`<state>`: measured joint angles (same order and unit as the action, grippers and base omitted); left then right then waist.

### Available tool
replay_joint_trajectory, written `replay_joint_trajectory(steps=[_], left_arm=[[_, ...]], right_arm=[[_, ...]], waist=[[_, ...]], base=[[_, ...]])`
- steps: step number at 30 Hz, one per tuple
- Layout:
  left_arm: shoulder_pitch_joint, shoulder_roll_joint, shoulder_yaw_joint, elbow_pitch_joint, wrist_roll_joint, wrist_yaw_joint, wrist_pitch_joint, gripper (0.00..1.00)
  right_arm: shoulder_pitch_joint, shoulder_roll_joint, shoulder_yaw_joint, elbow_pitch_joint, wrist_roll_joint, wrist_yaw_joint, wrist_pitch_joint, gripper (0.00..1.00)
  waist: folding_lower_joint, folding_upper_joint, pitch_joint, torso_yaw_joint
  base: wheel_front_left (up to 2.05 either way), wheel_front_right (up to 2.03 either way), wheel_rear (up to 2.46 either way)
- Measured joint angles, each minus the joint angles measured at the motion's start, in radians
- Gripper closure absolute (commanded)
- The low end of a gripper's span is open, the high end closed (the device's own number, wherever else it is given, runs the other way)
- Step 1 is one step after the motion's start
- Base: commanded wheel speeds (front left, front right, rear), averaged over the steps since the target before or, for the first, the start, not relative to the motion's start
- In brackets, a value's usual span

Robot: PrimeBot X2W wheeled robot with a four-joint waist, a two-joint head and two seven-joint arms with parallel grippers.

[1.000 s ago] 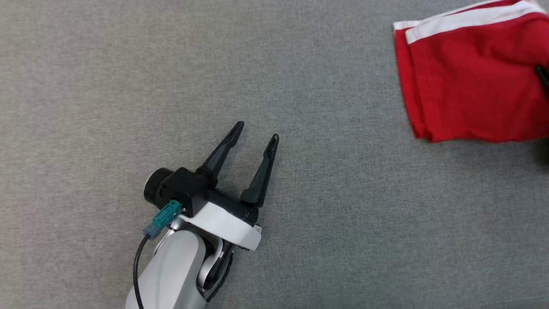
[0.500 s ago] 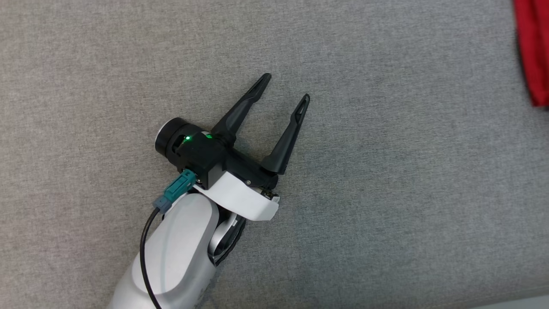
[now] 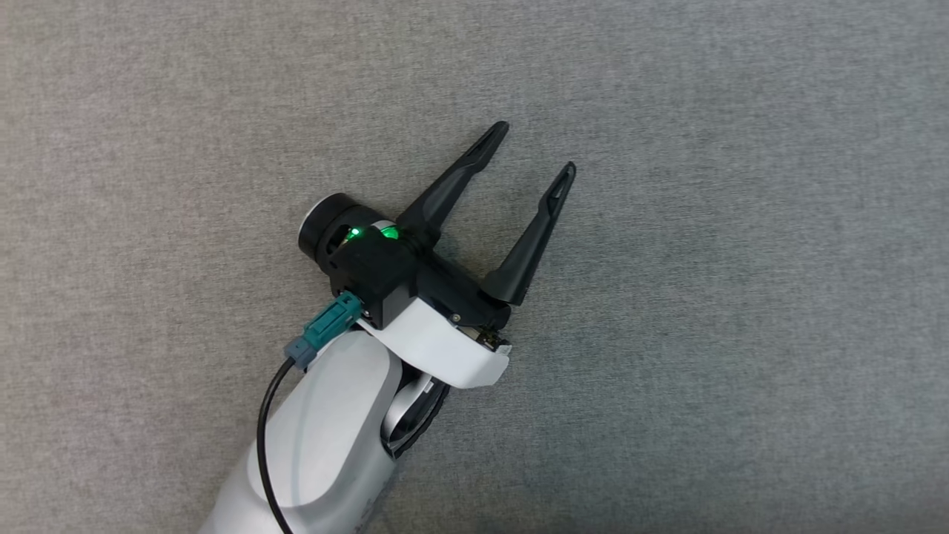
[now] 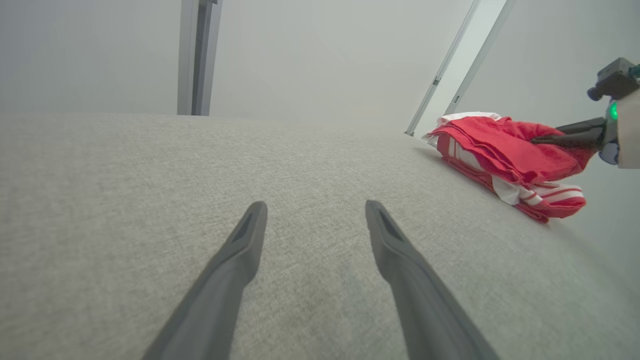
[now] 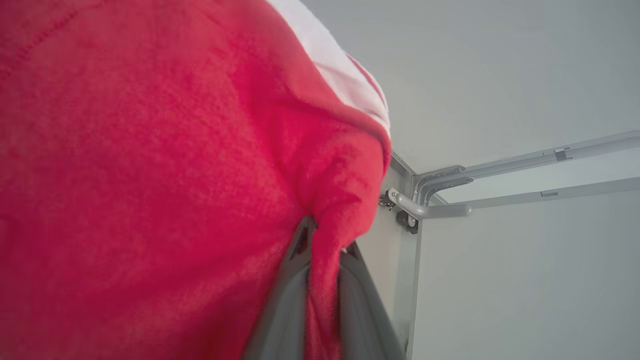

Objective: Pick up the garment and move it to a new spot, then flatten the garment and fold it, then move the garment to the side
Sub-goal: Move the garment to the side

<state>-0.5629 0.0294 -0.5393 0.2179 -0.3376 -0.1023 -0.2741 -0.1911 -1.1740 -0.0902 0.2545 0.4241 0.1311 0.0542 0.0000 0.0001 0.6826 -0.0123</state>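
Left gripper [image 3: 534,148]: fingers spread wide, nothing between them, low over the grey mat [image 3: 741,334]. In the head view there is bare mat on every side of it.

Right gripper [image 5: 327,237]: fingers pinched shut on a fold of the garment [image 5: 150,175].

Garment is red with white stripes, bunched, and rests on the mat near its edge. The left fingers are well apart from the garment, which lies off to their right in the left wrist view.

Beyond the garment: pale wall and metal frame bars [image 5: 500,170].
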Motion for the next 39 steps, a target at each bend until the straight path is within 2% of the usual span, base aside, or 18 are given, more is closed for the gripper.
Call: replay_joint_trajectory(steps=[6, 13, 16, 17, 18, 23, 28, 35, 39], left_arm=[[-0.009, -0.009, -0.010, -0.010, -0.010, 0.001, -0.001, 0.00], [-0.011, -0.015, -0.015, -0.013, -0.011, 0.001, -0.001, 0.00], [-0.011, -0.016, -0.015, -0.011, -0.011, 0.001, -0.001, 0.00], [-0.011, -0.016, -0.014, -0.008, -0.011, 0.001, -0.001, 0.00], [-0.010, -0.016, -0.013, -0.006, -0.011, 0.001, -0.001, 0.00], [0.002, -0.010, -0.002, 0.010, -0.018, 0.006, 0.001, 0.00], [0.047, 0.009, 0.027, 0.027, -0.029, 0.018, 0.007, 0.00], [0.133, 0.019, 0.072, 0.047, -0.036, 0.024, 0.011, 0.00], [0.170, 0.019, 0.129, 0.035, -0.049, 0.033, 0.011, 0.00]], right_arm=[[0.048, 0.011, -0.034, 0.057, -0.062, 0.000, 0.007, 1.00], [0.029, 0.039, -0.077, 0.112, -0.185, 0.000, -0.003, 1.00], [0.010, 0.063, -0.075, 0.116, -0.189, 0.000, 0.000, 1.00], [0.012, 0.072, -0.058, 0.111, -0.183, 0.000, 0.008, 0.56], [0.012, 0.078, -0.049, 0.111, -0.186, 0.000, 0.013, 0.00], [-0.033, 0.098, -0.036, 0.115, -0.180, 0.000, 0.068, 0.00], [-0.102, 0.135, -0.028, 0.106, -0.191, 0.000, 0.076, 0.00], [-0.190, 0.206, 0.039, 0.074, -0.195, 0.000, 0.059, 0.00], [-0.260, 0.277, 0.106, 0.032, -0.191, 0.000, 0.022, 0.00]], waist=[[0.0000, 0.0000, 0.017, 0.029], [0.0000, 0.0000, 0.023, 0.052], [0.0000, 0.0000, 0.020, 0.056], [0.0000, 0.0000, 0.018, 0.057], [0.0000, 0.0000, 0.016, 0.057], [0.0000, 0.0000, -0.011, 0.053], [0.0000, -0.0001, -0.066, 0.048], [0.0000, -0.0001, -0.163, 0.035], [0.0000, -0.0001, -0.233, 0.029]], base=[[0.00, 0.00, 0.00], [0.00, 0.00, 0.00], [0.00, 0.00, 0.00], [0.00, 0.00, 0.00], [0.00, 0.00, 0.00], [0.00, 0.00, 0.00], [0.00, 0.00, 0.00], [0.00, 0.00, 0.00], [0.00, 0.00, 0.00]])
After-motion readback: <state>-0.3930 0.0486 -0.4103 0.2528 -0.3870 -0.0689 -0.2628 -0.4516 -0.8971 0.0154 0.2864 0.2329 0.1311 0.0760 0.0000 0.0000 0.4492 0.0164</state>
